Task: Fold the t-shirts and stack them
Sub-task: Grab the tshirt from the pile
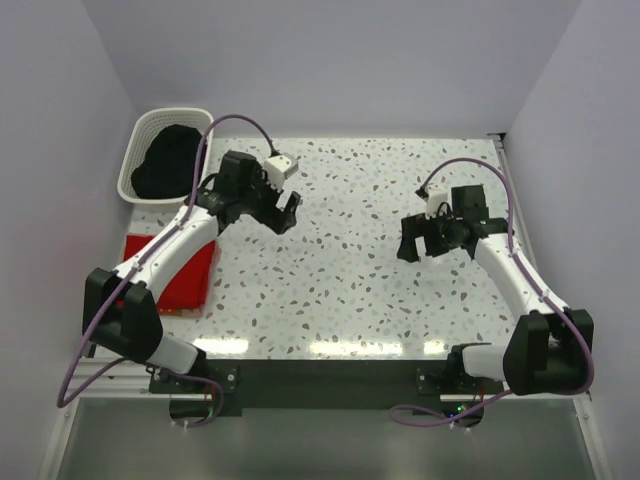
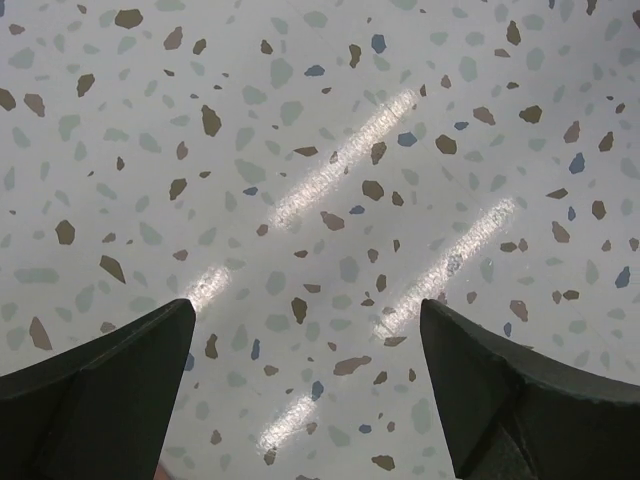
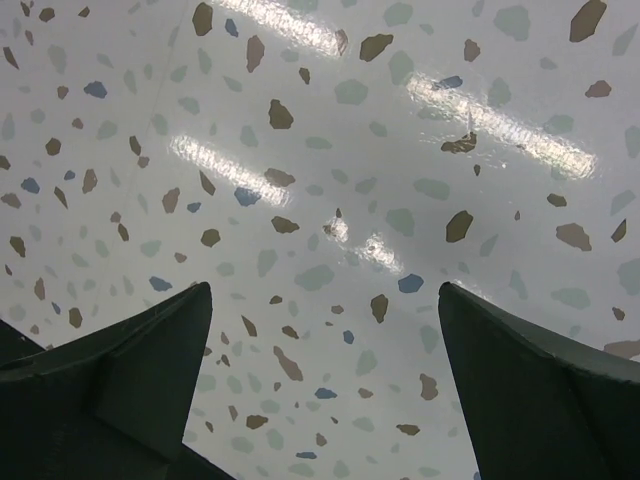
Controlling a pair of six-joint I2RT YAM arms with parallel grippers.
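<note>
A black t-shirt (image 1: 168,160) lies bunched inside the white lattice basket (image 1: 128,166) at the back left. A red t-shirt (image 1: 185,275) lies flat at the table's left edge, partly under the left arm. My left gripper (image 1: 279,211) hovers open over bare speckled tabletop, right of the basket. Over the right half of the table my right gripper (image 1: 419,242) also stands open. Both wrist views show only tabletop between the left fingers (image 2: 100,390) and the right fingers (image 3: 130,380); my left gripper (image 2: 305,320) and right gripper (image 3: 325,300) hold nothing.
White walls close in the table on the left, back and right. The speckled tabletop (image 1: 350,270) stretches between the two arms. Cables loop from each wrist down to the bases at the near edge.
</note>
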